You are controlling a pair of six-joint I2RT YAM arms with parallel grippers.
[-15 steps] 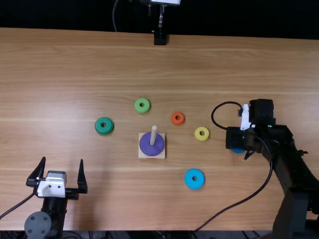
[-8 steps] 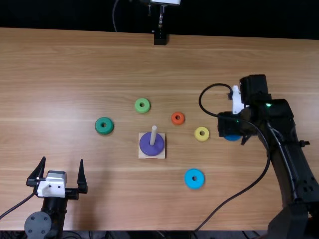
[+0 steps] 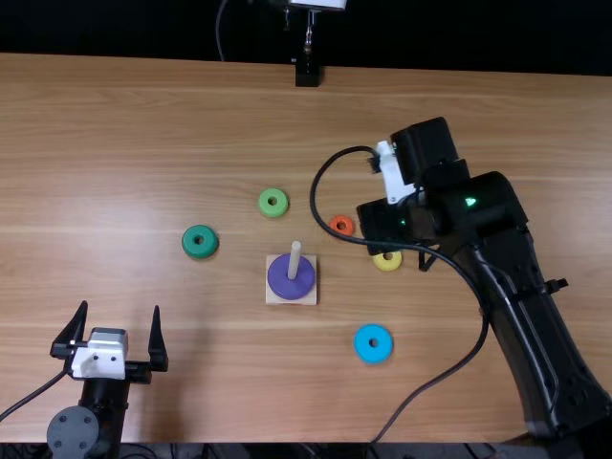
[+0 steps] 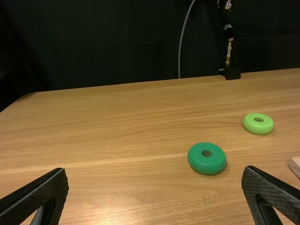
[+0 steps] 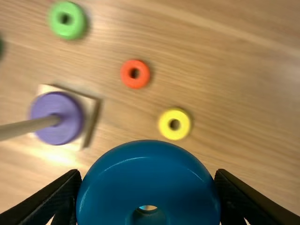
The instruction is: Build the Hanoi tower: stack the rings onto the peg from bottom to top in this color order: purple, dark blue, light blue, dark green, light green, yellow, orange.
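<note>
The right hand (image 3: 385,226) is clamped on the dark blue ring (image 5: 149,176), above the tabletop (image 3: 143,143) near the yellow ring (image 5: 166,123) and orange ring (image 5: 135,82). The purple ring (image 3: 291,285) sits around the peg (image 3: 295,261). The light blue ring (image 3: 373,355), dark green ring (image 3: 199,251) and light green ring (image 3: 273,209) lie separately. The left hand's (image 3: 120,306) fingers stand apart.

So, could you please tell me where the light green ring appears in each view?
Top view: the light green ring lies beyond the peg's wooden base, between the dark green ring and the orange ring.
Left wrist view: the light green ring lies farther off than the dark green one.
Right wrist view: the light green ring lies past the orange ring from the yellow ring.
Shared landmark: the wooden base.
</note>
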